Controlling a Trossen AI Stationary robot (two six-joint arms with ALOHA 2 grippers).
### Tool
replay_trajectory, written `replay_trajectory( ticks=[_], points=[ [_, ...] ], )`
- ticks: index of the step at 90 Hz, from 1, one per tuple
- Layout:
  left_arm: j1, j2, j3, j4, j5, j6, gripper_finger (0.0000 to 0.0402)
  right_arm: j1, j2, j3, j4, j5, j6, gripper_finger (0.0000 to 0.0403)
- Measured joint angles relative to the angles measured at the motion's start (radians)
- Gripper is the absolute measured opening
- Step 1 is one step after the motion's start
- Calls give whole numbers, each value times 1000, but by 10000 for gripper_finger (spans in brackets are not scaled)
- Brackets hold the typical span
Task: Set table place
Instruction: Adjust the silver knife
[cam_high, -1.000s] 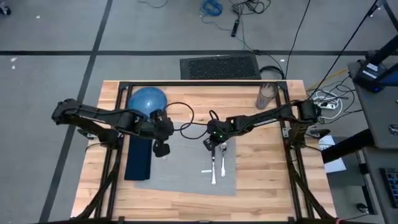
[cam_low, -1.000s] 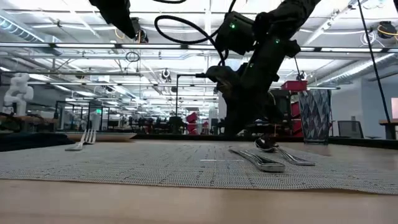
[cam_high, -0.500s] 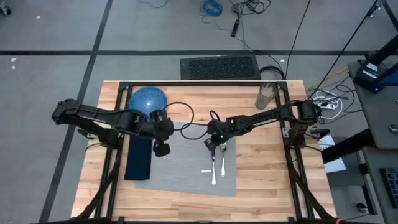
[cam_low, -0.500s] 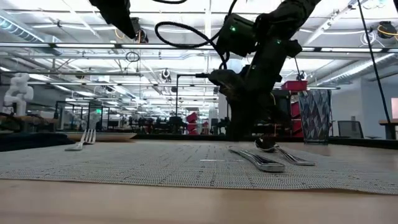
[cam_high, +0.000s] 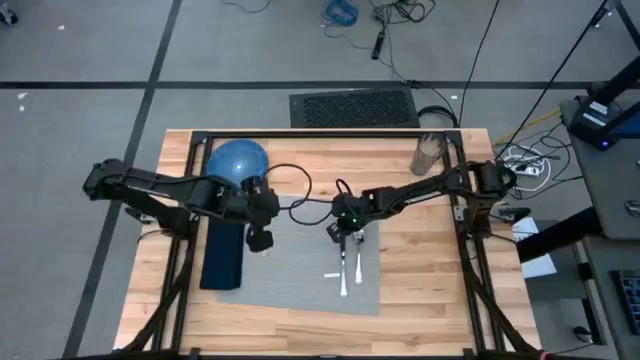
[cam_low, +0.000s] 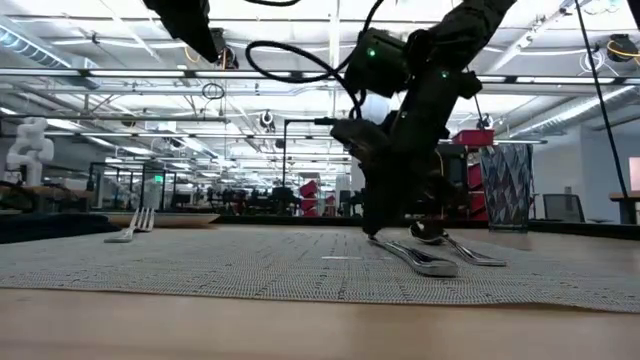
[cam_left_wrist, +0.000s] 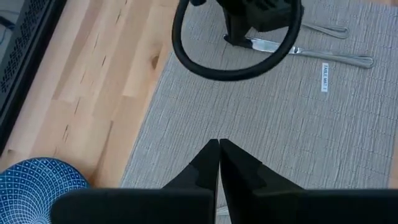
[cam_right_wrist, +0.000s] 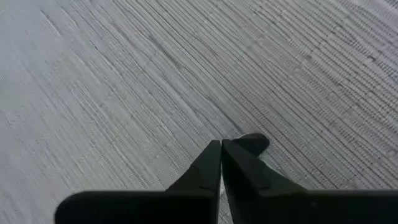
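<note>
On the left of the table (cam_high: 420, 300) lie a blue dish (cam_high: 236, 160) and a dark napkin (cam_high: 223, 253). The left gripper (cam_left_wrist: 218, 148) hangs pinched together over the grey placemat (cam_high: 290, 275). The right gripper (cam_right_wrist: 221, 146), also pinched together, sits low by two silver pieces (cam_high: 347, 268).

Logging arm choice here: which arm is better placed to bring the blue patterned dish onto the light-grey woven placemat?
Left, probably: its gripper hangs near the blue patterned dish; the right gripper sits across the placemat, over cutlery.
</note>
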Motion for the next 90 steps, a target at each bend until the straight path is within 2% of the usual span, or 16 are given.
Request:
replay_trajectory(
  ticks=[22,59,90],
  points=[
    [0,0,-5,6,0,6,0,0,-31,0,-3,5,0,0],
    [0,0,-118,6,26,-30,0,0,-34,0,-4,-2,1,0],
    [0,0,-135,7,31,-29,0,2,-58,0,-78,3,12,0]
  ],
)
